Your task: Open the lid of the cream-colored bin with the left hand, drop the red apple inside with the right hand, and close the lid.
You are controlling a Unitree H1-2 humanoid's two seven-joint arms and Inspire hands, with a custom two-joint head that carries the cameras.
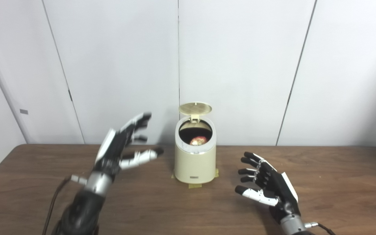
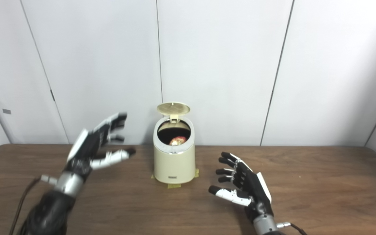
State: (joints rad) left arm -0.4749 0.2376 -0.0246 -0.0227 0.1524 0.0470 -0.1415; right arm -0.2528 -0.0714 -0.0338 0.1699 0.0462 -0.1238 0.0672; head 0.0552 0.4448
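The cream-colored bin (image 1: 195,163) stands on the table near the wall, taped at its base. Its round lid (image 1: 195,108) is tipped up and open at the back. The red apple (image 1: 198,140) lies inside the bin, seen through the opening. My left hand (image 1: 122,147) is open and raised above the table, to the left of the bin and apart from it. My right hand (image 1: 266,184) is open and empty, low over the table to the right of the bin. The bin also shows in the right eye view (image 2: 174,163).
The brown wooden table (image 1: 338,182) runs across the whole view. White wall panels (image 1: 240,65) stand right behind the bin. A dark cable (image 1: 52,202) trails along my left arm.
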